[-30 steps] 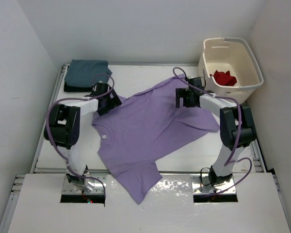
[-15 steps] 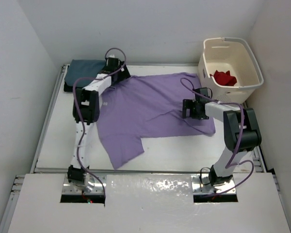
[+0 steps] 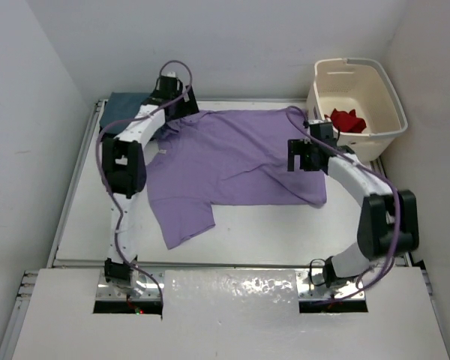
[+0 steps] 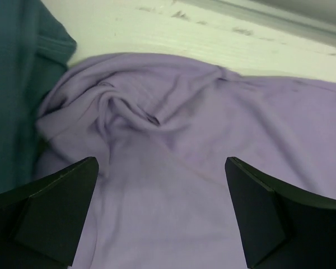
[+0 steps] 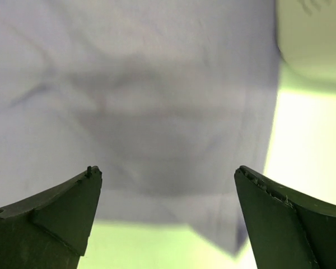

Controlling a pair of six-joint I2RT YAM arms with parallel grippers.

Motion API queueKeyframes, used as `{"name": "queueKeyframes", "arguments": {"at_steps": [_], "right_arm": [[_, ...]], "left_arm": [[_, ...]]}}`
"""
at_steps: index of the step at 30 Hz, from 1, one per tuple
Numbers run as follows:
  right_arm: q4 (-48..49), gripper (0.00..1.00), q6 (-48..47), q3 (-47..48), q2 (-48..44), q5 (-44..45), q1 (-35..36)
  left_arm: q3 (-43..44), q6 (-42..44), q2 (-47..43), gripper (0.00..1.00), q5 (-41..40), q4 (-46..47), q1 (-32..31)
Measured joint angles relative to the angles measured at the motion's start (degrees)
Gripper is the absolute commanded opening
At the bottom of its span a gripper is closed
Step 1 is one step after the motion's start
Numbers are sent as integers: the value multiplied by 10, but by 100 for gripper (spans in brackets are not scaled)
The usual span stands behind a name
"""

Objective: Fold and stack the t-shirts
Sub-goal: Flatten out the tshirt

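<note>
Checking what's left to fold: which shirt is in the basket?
The red t-shirt, inside the cream basket; the purple t-shirt lies spread on the table, the teal t-shirt folded far left.

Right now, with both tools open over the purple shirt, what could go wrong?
1. The left tool hangs over a bunched corner of the purple shirt right beside the teal shirt; a grab there might snag the teal one too.
2. That bunching may get folded in, leaving an uneven fold.
3. The right tool is close to the basket; a swing could bump it.
</note>
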Motion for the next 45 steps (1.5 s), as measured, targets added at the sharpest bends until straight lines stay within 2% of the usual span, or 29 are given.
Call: {"name": "queueKeyframes", "arguments": {"at_steps": [2,4,8,12,15,19,22,29,34,38,45], "right_arm": [[-27,99,-6,-29,-61,6,0],[-62,99,-9,-56,-115,15,0],[-148,99,-8,-105,-176,41,0],[-217,98,-5,-125,-169,78,0],[-244,97,-2,-136,-167,106,0],[-243,97,4,-136,-154,150,0],[-217,97,6,-136,-122,153,0],[-159,98,19,-135,-37,178,-5],[-114,98,40,-131,-29,208,-33],[-93,97,45,-110,13,212,-59],[-93,94,54,-56,65,233,-100]], "left_arm": [[-28,5,-59,97,2,-13,-1],[-100,6,-148,97,-4,-16,-4],[-302,-11,-343,97,-23,-5,-16],[-508,-57,-487,97,-21,0,-24],[-641,-83,-539,98,10,-2,-29],[-763,-115,-560,98,47,10,-34],[-801,-130,-557,98,61,20,-38],[-802,-144,-537,98,57,60,-40],[-798,-147,-527,97,55,71,-40],[-797,-151,-525,97,49,76,-40],[-789,-157,-517,97,39,69,-40]]}}
